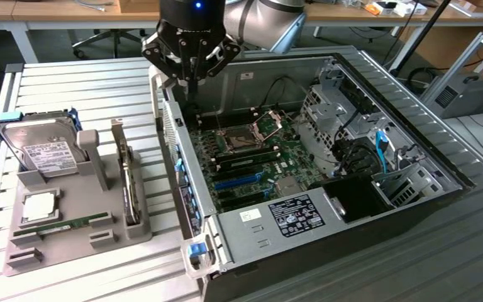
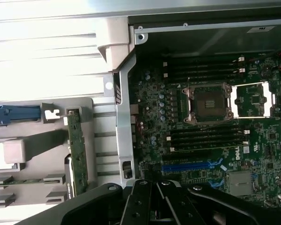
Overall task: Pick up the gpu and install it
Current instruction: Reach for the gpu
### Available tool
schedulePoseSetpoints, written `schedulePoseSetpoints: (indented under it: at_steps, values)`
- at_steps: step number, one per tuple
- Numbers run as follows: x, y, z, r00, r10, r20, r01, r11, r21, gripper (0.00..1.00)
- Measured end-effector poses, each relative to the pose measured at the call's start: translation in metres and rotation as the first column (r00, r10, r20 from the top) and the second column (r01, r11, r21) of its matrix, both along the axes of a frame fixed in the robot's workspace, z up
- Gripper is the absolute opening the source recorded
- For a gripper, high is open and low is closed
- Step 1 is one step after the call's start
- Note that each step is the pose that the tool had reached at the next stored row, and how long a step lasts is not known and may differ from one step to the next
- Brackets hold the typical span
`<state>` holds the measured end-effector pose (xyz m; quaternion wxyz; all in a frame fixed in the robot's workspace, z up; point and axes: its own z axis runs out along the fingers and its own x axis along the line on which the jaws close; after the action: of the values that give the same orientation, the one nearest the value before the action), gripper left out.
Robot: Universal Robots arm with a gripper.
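1. On edge in the grey holder (image 1: 70, 242) beside the computer case (image 1: 250, 245), the gpu (image 1: 125, 179) stands unpicked.
2. I see the gripper (image 1: 189, 80) closed and empty above the case's rear wall, apart from the card.
3. The motherboard (image 1: 263, 160) has its blue slot (image 1: 239, 180) bare, so I judge the whole job remains.

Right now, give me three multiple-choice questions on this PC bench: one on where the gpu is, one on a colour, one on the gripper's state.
1. Where is the gpu?
A) standing in the gray holder beside the computer case
B) inside that case
C) held in the air

2. The coloured expansion slots on the motherboard are:
A) red
B) blue
C) yellow

3. The gripper is:
A) wide open
B) shut on the gpu
C) shut and empty

Answers:
1 A, the card stands on edge in the holder.
2 B, the slots are blue against the green board.
3 C, its fingers meet above the case's edge with nothing between them.
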<state>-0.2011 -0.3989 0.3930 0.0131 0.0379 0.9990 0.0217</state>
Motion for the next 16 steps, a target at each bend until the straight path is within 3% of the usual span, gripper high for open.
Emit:
schedulePoseSetpoints:
  at_steps: [16]
  values:
    - [-0.026,0.0000,-0.0001,1.0000,0.000,0.0000,0.000,1.0000,0.0000,0.11]
